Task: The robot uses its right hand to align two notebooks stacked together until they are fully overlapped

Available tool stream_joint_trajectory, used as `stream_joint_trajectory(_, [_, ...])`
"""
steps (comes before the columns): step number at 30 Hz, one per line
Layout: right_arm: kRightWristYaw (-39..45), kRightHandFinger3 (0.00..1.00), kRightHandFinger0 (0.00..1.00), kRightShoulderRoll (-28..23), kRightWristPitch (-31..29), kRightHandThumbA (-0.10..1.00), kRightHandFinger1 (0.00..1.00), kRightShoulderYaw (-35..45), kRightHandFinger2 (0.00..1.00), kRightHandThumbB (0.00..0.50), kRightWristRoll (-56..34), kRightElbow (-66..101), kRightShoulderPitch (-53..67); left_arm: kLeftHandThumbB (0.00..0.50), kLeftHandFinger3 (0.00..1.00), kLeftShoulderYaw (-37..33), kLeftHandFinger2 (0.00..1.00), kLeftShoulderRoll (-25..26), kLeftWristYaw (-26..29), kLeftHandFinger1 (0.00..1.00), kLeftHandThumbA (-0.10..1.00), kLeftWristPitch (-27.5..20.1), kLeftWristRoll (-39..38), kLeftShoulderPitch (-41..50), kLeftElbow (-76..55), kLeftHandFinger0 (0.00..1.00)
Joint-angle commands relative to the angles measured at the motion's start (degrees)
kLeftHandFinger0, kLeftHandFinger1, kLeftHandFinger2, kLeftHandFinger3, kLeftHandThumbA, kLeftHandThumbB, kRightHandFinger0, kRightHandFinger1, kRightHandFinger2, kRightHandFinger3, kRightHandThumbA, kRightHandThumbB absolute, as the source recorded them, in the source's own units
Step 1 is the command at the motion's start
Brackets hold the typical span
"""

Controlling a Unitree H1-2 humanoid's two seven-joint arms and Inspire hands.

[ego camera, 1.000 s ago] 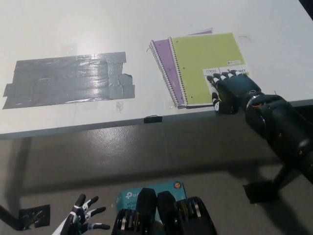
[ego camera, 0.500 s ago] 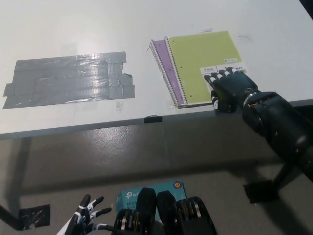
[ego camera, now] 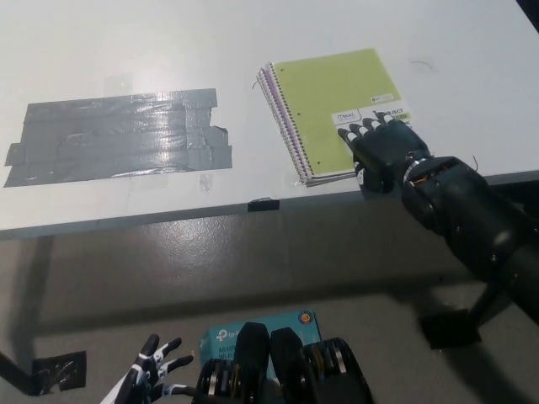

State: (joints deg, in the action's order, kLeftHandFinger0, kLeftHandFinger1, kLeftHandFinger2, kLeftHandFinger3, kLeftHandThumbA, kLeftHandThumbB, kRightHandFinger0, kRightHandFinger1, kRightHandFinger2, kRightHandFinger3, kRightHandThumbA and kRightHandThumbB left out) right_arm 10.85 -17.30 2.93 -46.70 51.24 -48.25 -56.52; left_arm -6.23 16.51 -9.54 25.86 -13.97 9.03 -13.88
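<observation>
matt green notebook cover [ego camera: 333,101], wire spiral binding; glossy grey tape [ego camera: 118,136] on smooth white table [ego camera: 126,42].

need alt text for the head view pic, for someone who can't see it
The black right hand presses on a green notebook stacked almost squarely over a purple notebook on a white table. Grey tape lies to the left; the white left hand rests below.

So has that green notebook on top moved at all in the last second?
Yes. The green notebook has slid left, toward the grey tape patch, pushed by the right hand, and now nearly covers the purple notebook.
</observation>
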Motion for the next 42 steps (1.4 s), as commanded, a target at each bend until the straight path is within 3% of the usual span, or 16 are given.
stream_joint_trajectory(1, [2.32,1.00,1.00,2.00,-3.28,1.00,1.00,-1.69,1.00,0.451,1.10,-1.23,1.13,0.500,1.00,-0.02,0.91,0.17,-1.36,0.63,1.00,0.17,0.61,-0.43,-1.35,0.60])
stream_joint_trajectory(5, [2.97,1.00,1.00,1.81,-2.85,1.00,1.00,-1.13,1.00,0.453,0.79,-0.47,1.68,0.500,1.00,0.24,0.91,-0.14,-1.50,0.64,1.00,0.39,0.27,-0.22,-1.53,0.60])
stream_joint_trajectory(9, [3.11,1.00,1.00,1.39,-3.03,1.00,1.00,-0.83,1.00,0.413,0.77,0.17,2.16,0.500,1.00,0.29,0.90,-0.17,-1.74,0.63,1.00,0.20,0.52,-0.32,-1.16,0.61])
stream_joint_trajectory(13, [4.03,1.00,1.00,0.56,-2.28,1.00,1.00,-1.30,1.00,0.462,1.70,0.20,2.32,0.500,1.00,0.10,0.90,0.12,-1.97,0.63,1.00,0.01,1.05,-0.30,-1.36,0.59])
stream_joint_trajectory(25, [5.66,1.00,1.00,-1.42,-0.28,1.00,1.00,-0.37,1.00,0.399,2.19,2.27,1.91,0.500,1.00,0.40,0.88,-0.05,-1.81,0.64,1.00,-0.24,1.08,0.58,-1.69,0.63])
stream_joint_trajectory(30, [4.43,1.00,1.00,-1.37,-2.09,1.00,1.00,-0.30,1.00,0.429,2.52,2.86,0.42,0.500,1.00,0.28,0.91,-0.03,-1.83,0.65,1.00,-0.39,1.44,0.54,-0.98,0.60])
stream_joint_trajectory(31, [3.61,1.00,1.00,-0.96,-2.43,1.00,1.00,-0.42,1.00,0.468,2.92,2.89,-0.42,0.500,1.00,0.50,0.88,-0.28,-1.83,0.63,1.00,-0.75,1.18,0.88,-0.68,0.58])
stream_joint_trajectory(32, [3.26,1.00,1.00,-0.85,-2.68,1.00,1.00,-0.22,1.00,0.471,2.83,2.85,-0.68,0.500,1.00,0.51,0.88,-0.28,-1.82,0.63,1.00,-0.87,1.29,0.87,-0.62,0.57])
stream_joint_trajectory(36, [3.77,1.00,1.00,-0.28,-2.89,1.00,1.00,0.52,1.00,0.432,2.22,3.64,-1.97,0.500,1.00,0.79,0.90,-0.48,-2.17,0.64,1.00,-0.90,0.68,1.83,-0.53,0.54])
stream_joint_trajectory(42, [3.02,1.00,1.00,-0.24,-2.50,1.00,1.00,2.30,1.00,0.434,2.05,2.53,-7.85,0.500,1.00,0.74,0.92,-0.30,-2.24,0.65,1.00,-0.54,0.89,2.86,-0.17,0.54])
